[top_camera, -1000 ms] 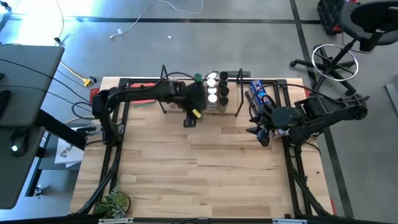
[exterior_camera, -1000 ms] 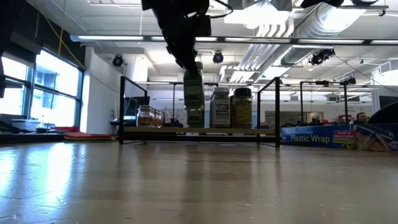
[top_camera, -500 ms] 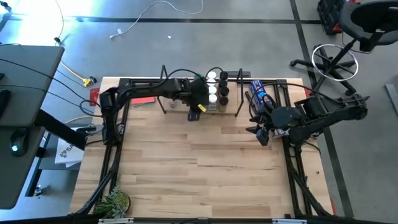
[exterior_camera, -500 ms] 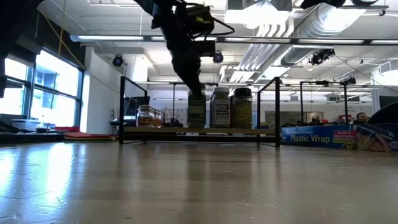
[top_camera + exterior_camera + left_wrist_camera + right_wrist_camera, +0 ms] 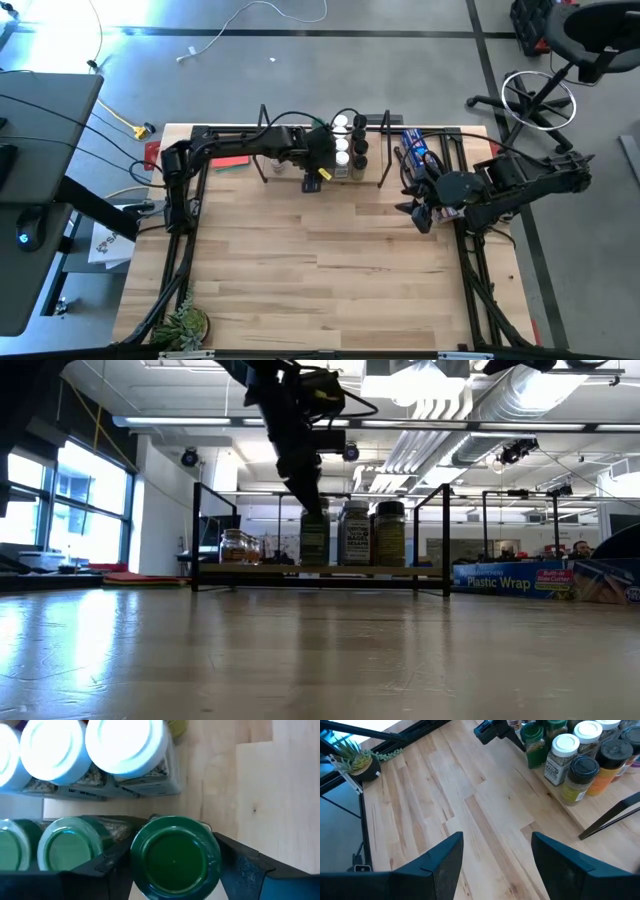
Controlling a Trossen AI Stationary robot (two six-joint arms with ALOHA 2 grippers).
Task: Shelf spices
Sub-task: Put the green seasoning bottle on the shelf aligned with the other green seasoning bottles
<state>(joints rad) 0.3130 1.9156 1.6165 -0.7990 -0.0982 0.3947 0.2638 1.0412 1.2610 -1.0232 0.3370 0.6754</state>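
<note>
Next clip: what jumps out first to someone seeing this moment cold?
The left gripper at the shelf, its fingers either side of a green-lidded spice jar at the end of the row of jars. The right gripper hangs open over bare table, near the blue Plastic Wrap box.

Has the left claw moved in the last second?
Yes. The left claw has gone from just in front of the shelf to its front edge, setting the green-lidded jar beside the other jars.
</note>
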